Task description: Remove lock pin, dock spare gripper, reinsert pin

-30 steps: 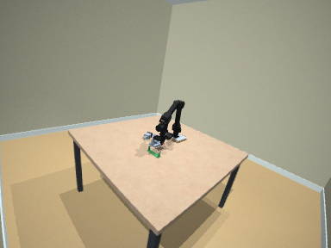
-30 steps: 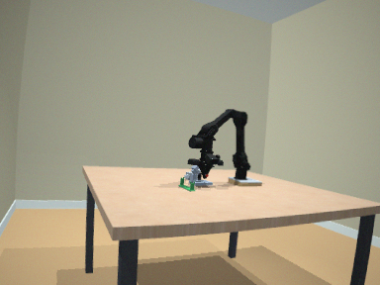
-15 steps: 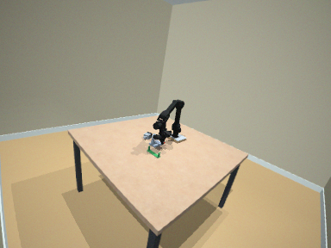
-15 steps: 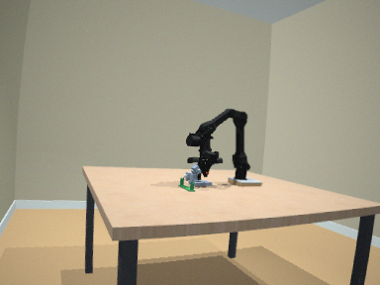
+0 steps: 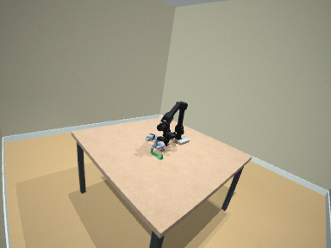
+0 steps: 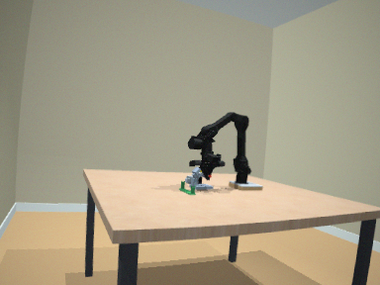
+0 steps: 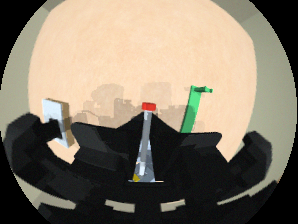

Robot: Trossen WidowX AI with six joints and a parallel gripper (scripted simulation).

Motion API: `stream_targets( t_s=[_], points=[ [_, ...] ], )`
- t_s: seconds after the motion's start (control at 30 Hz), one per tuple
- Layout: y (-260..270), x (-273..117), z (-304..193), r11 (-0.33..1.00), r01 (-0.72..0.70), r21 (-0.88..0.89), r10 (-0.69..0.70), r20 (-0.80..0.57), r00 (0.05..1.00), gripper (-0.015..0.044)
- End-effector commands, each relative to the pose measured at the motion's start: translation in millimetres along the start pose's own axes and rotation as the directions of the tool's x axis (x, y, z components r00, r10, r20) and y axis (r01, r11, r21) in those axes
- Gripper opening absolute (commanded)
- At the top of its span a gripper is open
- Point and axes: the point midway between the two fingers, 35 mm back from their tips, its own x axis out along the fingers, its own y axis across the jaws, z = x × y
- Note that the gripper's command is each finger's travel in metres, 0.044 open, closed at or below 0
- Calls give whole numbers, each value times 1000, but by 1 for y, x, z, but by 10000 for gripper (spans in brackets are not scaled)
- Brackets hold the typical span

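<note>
My gripper (image 5: pixel 167 144) (image 6: pixel 208 177) (image 7: pixel 148 119) is shut on the lock pin. The lock pin (image 7: pixel 149 106) has a red head just beyond the fingertips and a grey shaft running back between the fingers. Its red head (image 6: pixel 210 176) also shows beside the fingertips in the exterior view. Blue-grey parts (image 5: pixel 158 145) (image 6: pixel 194 179) stand right beside the fingers, and another blue-grey part (image 5: pixel 150 137) lies farther left in the top view. I cannot tell which is the mount and which the spare gripper. The fingers hide the socket, so whether the pin is still in it cannot be told.
A green bracket (image 5: pixel 156 155) (image 6: pixel 187 191) (image 7: pixel 190 112) with two upright ends stands on the table (image 5: pixel 172 189) (image 6: pixel 158 213) close to the blue-grey parts. The arm's pale base slab (image 5: pixel 184 140) (image 6: pixel 251 186) (image 7: pixel 50 107) is on the other side.
</note>
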Motion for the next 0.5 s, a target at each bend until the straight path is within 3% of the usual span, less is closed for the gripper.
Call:
stream_targets(
  t_s=[0.0, 0.47],
  points=[
    [0, -1, 5, 1000, 0, 2, 0, 4, 1000, 0],
    [-1, 1, 15, 1000, 0, 2, 0, 2, 1000, 0]
  ],
)
